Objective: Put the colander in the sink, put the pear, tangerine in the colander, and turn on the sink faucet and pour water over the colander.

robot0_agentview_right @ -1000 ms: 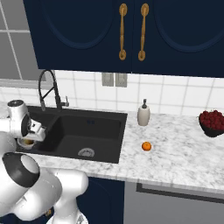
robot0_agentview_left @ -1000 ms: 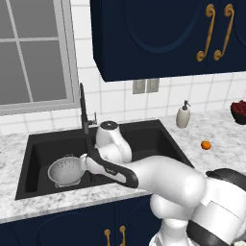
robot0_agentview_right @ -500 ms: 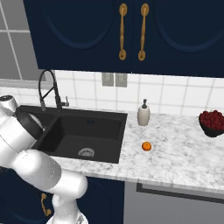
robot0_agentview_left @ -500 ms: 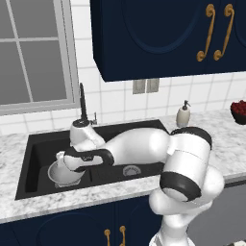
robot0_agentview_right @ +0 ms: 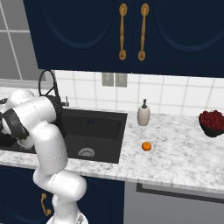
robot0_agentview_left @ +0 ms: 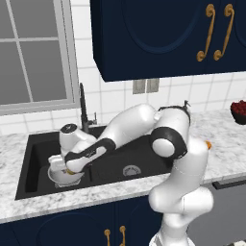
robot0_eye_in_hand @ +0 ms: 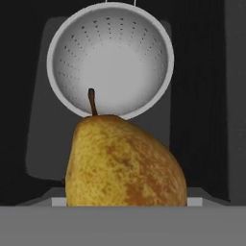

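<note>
The pincer [robot0_agentview_left: 72, 169] grips the pear [robot0_eye_in_hand: 124, 162] just above the colander [robot0_eye_in_hand: 111, 60], which sits in the left basin of the sink [robot0_agentview_left: 144, 158]. Farther right, the tangerine [robot0_agentview_right: 146, 146] lies on the counter [robot0_agentview_right: 183, 153], near a soap dispenser [robot0_agentview_right: 143, 113].

No legible text anywhere.

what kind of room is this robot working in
A home kitchen, rendered rather than real: a black sink set in a marble-look counter, navy cabinets with brass handles above a white tiled wall, and a soap dispenser beside the sink.
</note>
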